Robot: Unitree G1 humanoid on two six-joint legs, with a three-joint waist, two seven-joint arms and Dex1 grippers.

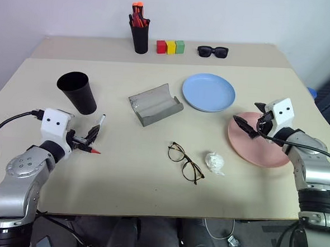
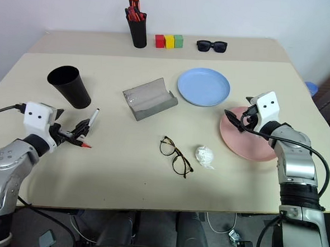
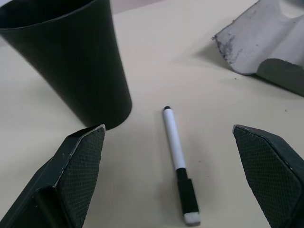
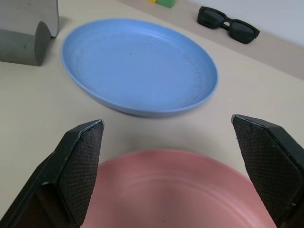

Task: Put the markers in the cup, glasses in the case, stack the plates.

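Left end effector (image 3: 168, 185) stands spread wide and empty, nearer the markers than the right one. Taking the cup (image 1: 77, 92) as landmark: it stands upright on the bench (image 1: 150, 178), just beyond that end effector. Beside its base lies the white-grey marker (image 3: 179, 164), long axis running straight away between the fingers, black cap nearest. A red-tipped marker (image 1: 89, 148) lies closer in.

Right end effector (image 1: 247, 126), likewise released, hovers over the pink plate (image 1: 258, 149).

Cup (image 1: 77, 92) near desk (image 1: 122, 177) left edge, markers (image 1: 95, 135) just before it. Case (image 1: 155, 104) mid-desk. Plates: one (image 1: 208, 92) right of case, other (image 1: 259, 147) nearer, at right edge. Glasses (image 1: 185, 162) before case, paper wad (image 1: 214, 162) to their right.
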